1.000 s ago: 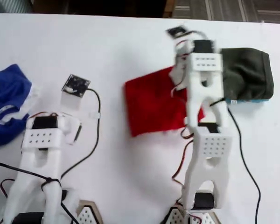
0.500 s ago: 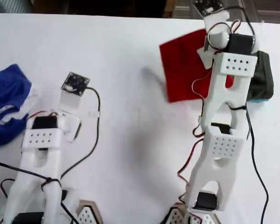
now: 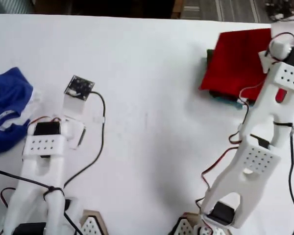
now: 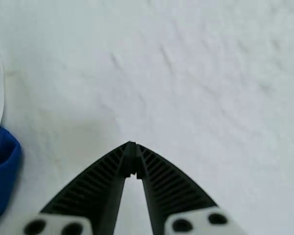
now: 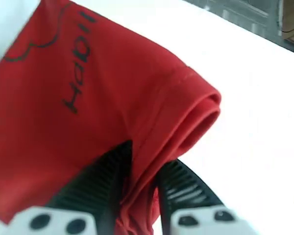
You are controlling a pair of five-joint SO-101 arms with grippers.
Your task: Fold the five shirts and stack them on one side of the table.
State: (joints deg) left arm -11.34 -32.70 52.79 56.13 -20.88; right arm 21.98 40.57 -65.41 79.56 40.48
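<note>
The right gripper point(image 5: 144, 164) pinches the folded red cloth shirt point(image 3: 235, 58), over a dark folded pile point(image 3: 220, 95) at the white table's point(image 3: 147, 73) far right. The left gripper point(image 4: 131, 161) is closed tight on nothing, near the crumpled blue cloth shirt point(image 3: 7, 107)

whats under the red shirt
A dark green edge and a teal edge of folded clothes peek out beneath the red shirt. The rest of that pile is covered.

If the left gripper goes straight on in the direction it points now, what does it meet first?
Most likely the bare white table: the left gripper, shut, points at it. The blue shirt lies off to one side.
</note>
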